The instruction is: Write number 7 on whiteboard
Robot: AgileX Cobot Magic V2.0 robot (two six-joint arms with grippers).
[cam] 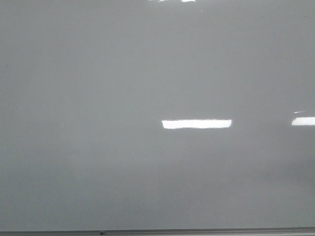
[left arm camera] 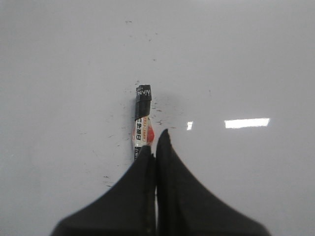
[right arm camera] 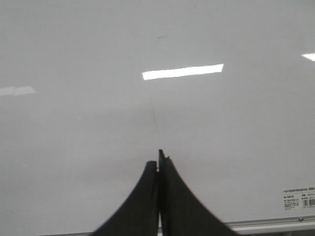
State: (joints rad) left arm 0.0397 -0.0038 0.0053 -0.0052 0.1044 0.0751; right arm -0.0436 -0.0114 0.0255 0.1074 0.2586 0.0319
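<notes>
The whiteboard [cam: 98, 123] fills the front view, pale grey and glossy, with no marker line and no gripper on it. I see no number 7 in any view. In the left wrist view my left gripper [left arm camera: 156, 143] is shut, its jaws pressed together over the whiteboard [left arm camera: 59, 73]. A marker [left arm camera: 142, 120] with a black cap and a white and red label lies on the board just beyond the fingertips, its near end hidden under one finger [left arm camera: 143, 162]. My right gripper [right arm camera: 158, 160] is shut and empty above the whiteboard [right arm camera: 74, 147]. A faint thin line [right arm camera: 154, 120] runs away from its tips.
The board's grey metal frame edge runs along the bottom of the front view [cam: 197, 230] and near the right gripper [right arm camera: 275, 225]. A small printed label [right arm camera: 300, 199] sits by that edge. Small black specks [left arm camera: 157, 105] dot the board around the marker. Glare patches [cam: 197, 124] are on the board.
</notes>
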